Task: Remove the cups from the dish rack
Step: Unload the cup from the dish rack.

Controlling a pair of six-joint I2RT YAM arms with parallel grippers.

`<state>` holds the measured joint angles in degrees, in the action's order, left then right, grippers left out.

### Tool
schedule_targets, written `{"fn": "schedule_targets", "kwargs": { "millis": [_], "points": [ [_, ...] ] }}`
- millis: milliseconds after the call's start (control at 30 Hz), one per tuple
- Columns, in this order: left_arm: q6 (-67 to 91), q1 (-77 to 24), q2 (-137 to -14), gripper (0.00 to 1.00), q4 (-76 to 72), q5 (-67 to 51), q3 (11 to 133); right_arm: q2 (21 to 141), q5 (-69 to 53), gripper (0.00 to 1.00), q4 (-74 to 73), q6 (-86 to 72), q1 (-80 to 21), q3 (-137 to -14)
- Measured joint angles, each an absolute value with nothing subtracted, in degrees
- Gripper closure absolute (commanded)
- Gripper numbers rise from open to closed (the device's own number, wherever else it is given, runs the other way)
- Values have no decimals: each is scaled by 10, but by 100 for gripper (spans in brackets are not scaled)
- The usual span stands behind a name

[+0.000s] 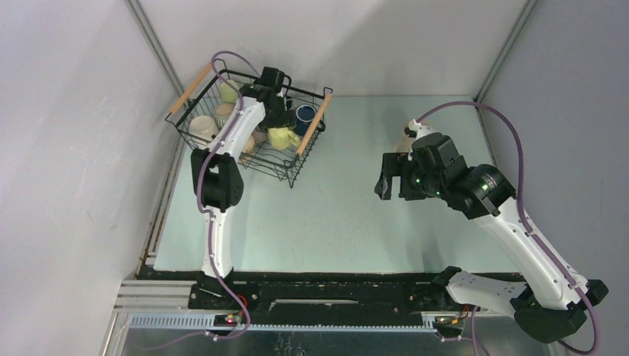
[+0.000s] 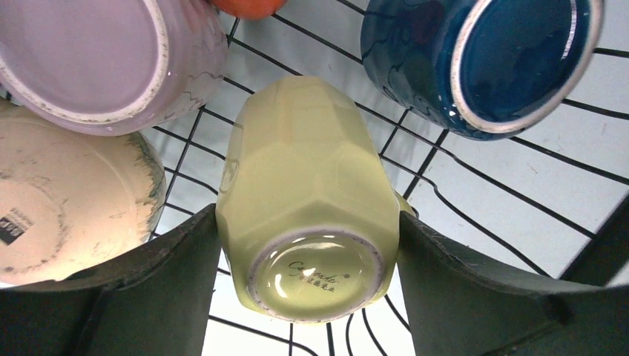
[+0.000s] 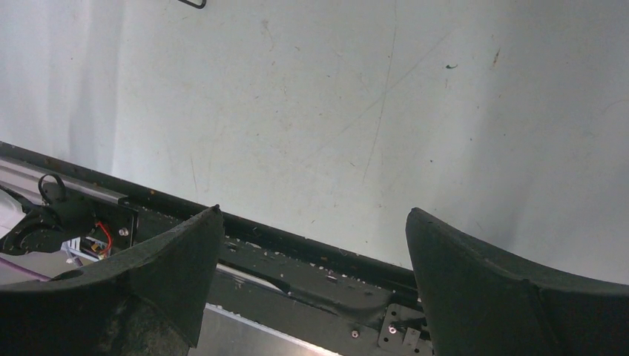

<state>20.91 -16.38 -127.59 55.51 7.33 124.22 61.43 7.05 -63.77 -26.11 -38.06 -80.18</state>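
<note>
- Where the left tool (image 2: 309, 215) reaches down into the dish rack (image 1: 268, 165), its two dark fingers press against opposite sides of a pale yellow-green cup (image 2: 304, 170), pinching it.
- That cup is faceted and lies tilted on the black wires, with its base turned toward the left wrist camera.
- The unglazed foot ring frames a small dark stamp (image 2: 315, 280): one cursive word over a row of tiny characters. Both are too small and glossy to read.
- A cream cup (image 2: 67, 200) sits just left of the tool. It carries a dark printed mark (image 2: 9, 230) at the picture's edge, which is cut off and illegible.
- Above it lies a mauve cup (image 2: 96, 59) with a pale rim, base toward the camera.
- A navy cup (image 2: 482, 59) with a white rim lies on its side at upper right, apart from the held cup.
- An orange cup (image 2: 248, 6) shows only as a sliver at the top edge.
- None of these three shows any writing.
- The rack stands at the far left of the pale surface (image 3: 334, 96), close to the wall, with a wooden handle (image 1: 313, 124) along its right top edge.
- The right tool (image 3: 313, 213) hangs over the bare surface, well apart from the rack, fingers spread wide with nothing between them.
</note>
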Motion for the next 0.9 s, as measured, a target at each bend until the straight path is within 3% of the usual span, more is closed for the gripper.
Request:
{"fn": "schedule_targets", "kwargs": {
  "millis": [400,900],
  "points": [
    [197,-164,-1275,100,609,69,1277,623,59,0,-622,-262,-383,-802],
    [190,-164,-1209,100,656,41,1280,676,-50,0,-512,-281,-352,-802]
  ]
}}
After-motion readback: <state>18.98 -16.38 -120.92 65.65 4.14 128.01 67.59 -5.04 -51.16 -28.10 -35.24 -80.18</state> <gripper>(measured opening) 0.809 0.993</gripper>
